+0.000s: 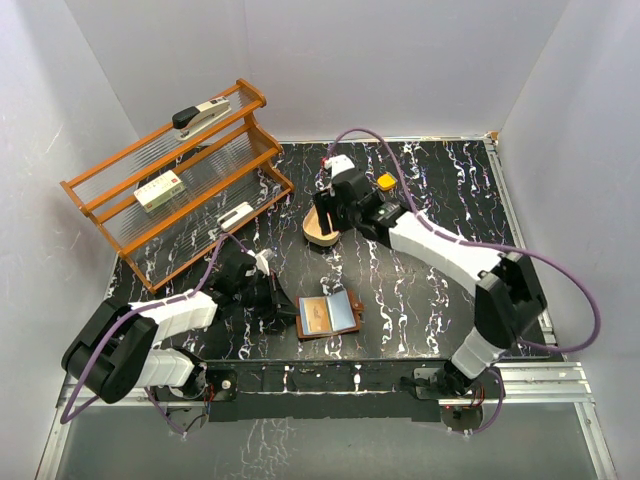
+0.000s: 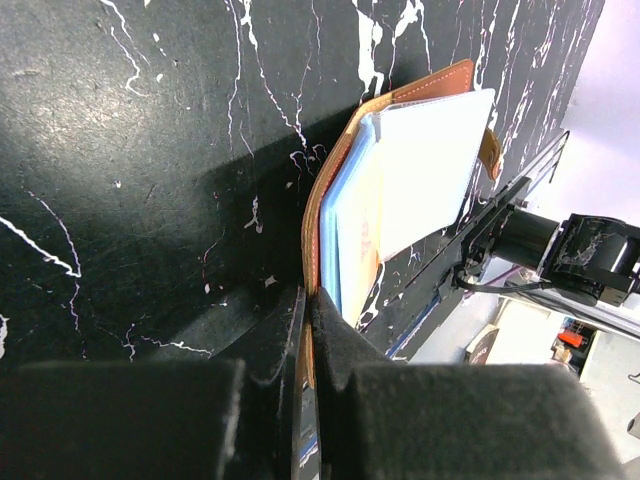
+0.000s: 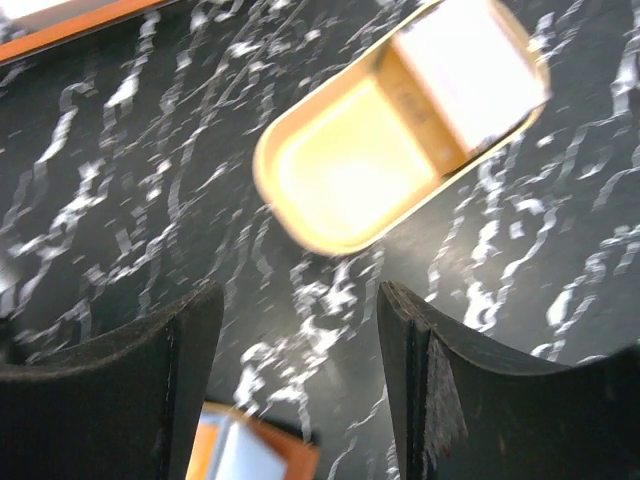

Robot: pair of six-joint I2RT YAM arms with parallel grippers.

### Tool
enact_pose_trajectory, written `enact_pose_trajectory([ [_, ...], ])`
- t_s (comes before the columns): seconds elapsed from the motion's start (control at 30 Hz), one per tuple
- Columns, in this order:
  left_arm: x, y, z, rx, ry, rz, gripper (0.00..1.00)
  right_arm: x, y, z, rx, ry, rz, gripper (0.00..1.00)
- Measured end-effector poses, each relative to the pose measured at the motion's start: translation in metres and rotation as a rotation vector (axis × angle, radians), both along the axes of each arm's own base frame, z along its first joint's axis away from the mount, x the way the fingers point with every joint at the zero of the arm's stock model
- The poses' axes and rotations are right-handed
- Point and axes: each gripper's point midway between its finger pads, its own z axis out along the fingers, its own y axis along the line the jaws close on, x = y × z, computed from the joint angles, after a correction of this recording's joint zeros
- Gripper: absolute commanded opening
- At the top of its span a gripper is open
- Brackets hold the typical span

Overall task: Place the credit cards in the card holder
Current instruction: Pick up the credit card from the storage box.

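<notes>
The brown card holder (image 1: 328, 315) lies open near the table's front middle, with cards in its slots. My left gripper (image 1: 284, 312) is shut on its left leather edge; in the left wrist view the black fingers (image 2: 345, 340) pinch the orange-brown cover (image 2: 312, 225), and a pale card (image 2: 430, 165) shows inside. My right gripper (image 3: 300, 310) hangs open and empty over the tan oval tray (image 3: 340, 170). A pale credit card (image 3: 465, 70) lies in the tray's far end. A corner of the card holder (image 3: 265, 455) shows between the right fingers.
An orange wooden rack (image 1: 175, 180) stands at the back left with a stapler (image 1: 200, 115) and a white-and-green box (image 1: 158, 190) on it. A small yellow block (image 1: 385, 181) sits behind the right arm.
</notes>
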Motion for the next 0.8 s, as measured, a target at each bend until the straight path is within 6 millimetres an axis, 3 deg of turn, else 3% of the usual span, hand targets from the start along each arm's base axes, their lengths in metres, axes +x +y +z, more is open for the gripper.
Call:
enact_pose_trajectory([
  [0.1,-0.001,0.0,0.0,0.002,-0.002,-0.007,0.0,0.034,-0.01,-0.004,-0.101,-0.061,-0.025,0.63],
  [0.53,-0.002,0.0,0.0,0.01,0.0,-0.028,0.0,0.117,-0.022,-0.074,-0.498,-0.117,0.014,0.63],
  [0.8,-0.002,0.0,0.0,0.013,-0.006,-0.035,0.0,0.143,-0.028,-0.074,-0.577,-0.143,-0.009,0.65],
])
